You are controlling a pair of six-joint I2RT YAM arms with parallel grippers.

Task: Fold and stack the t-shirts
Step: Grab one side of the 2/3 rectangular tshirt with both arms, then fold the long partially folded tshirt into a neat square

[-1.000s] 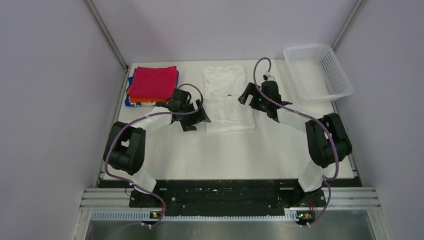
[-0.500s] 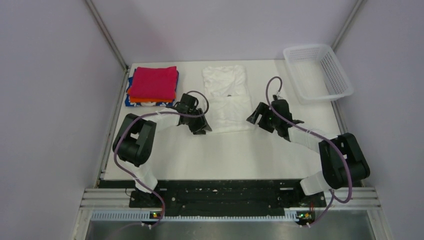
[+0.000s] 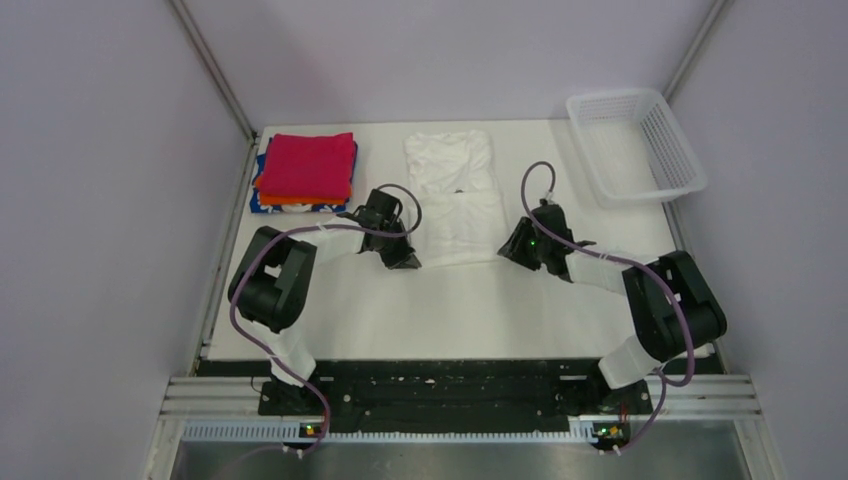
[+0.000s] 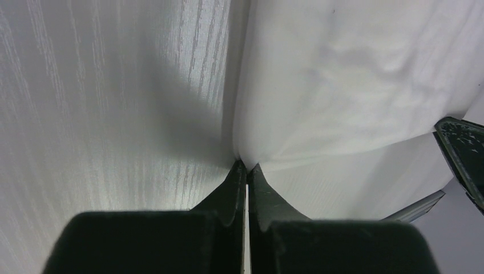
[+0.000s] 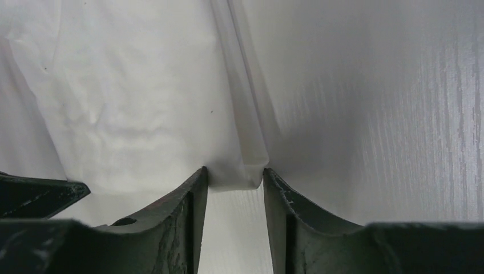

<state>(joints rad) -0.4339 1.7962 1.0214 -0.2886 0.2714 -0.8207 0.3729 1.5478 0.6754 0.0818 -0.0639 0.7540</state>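
Pinching t-shirt [image 3: 452, 195] corner: left pincer [image 4: 245, 168]; right pincer [image 5: 234, 174] straddles.

A white t-shirt [image 3: 455, 195] is laid flat, folded narrow, on the bench [image 3: 450, 300]. Far left, a magenta-red shirt [image 3: 308, 163] is stacked over an orange shirt [image 3: 283, 199] and a blue shirt [image 3: 300, 208].

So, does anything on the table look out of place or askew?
Only slightly: the far-left pile is uneven, with the orange shirt and blue shirt poking out beneath the red shirt.
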